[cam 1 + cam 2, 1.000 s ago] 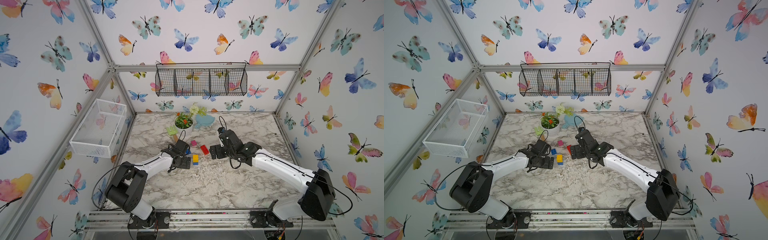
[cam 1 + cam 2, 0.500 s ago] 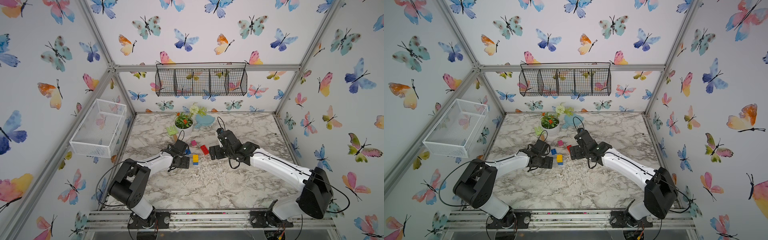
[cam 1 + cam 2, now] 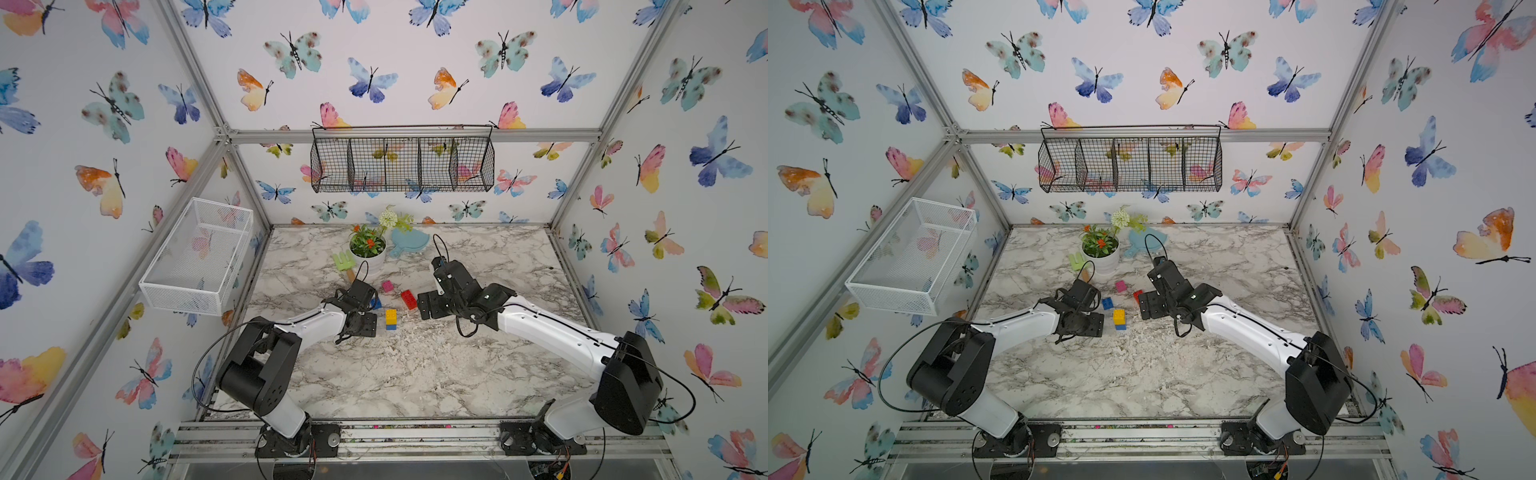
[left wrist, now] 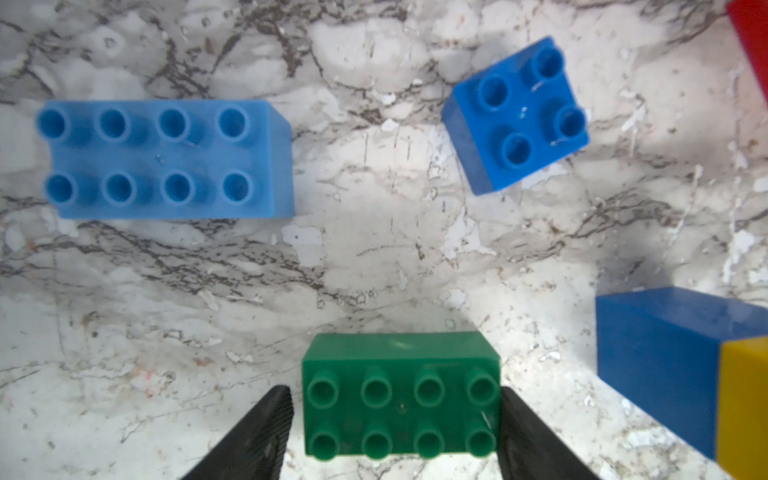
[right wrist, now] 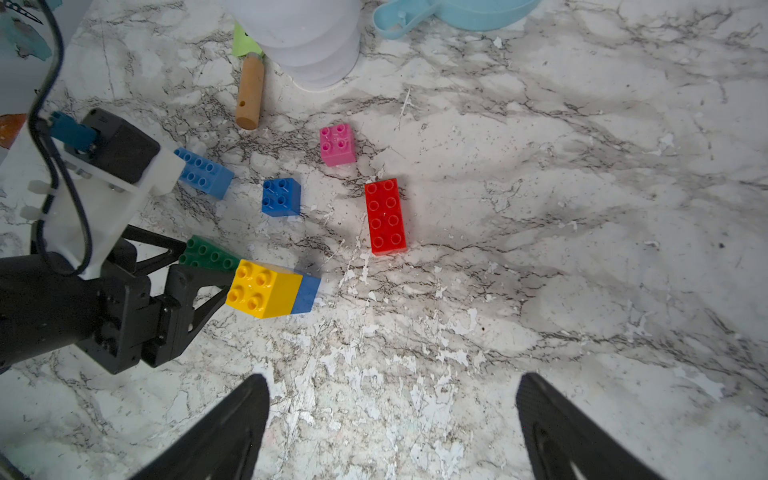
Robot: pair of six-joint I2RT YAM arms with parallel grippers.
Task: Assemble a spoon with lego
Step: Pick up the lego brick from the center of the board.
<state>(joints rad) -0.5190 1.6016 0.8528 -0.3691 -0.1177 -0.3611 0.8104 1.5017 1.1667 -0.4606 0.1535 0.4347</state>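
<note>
The left gripper (image 4: pixel 395 415) straddles the green brick (image 4: pixel 401 361) mid-table, just left of the yellow-on-blue stack (image 3: pixel 390 319), its jaws at the brick's short ends but seemingly not yet clamped. The right gripper (image 5: pixel 390 415) hangs spread and empty to the right. The brick looks light, rigid and slick, so squeeze the flat end walls squarely, below the studs.

White flowerpot (image 3: pixel 371 262) (flowers orange) stands between green rake (image 3: pixel 342 261) and pale-blue dish (image 3: pixel 409 242).
</note>
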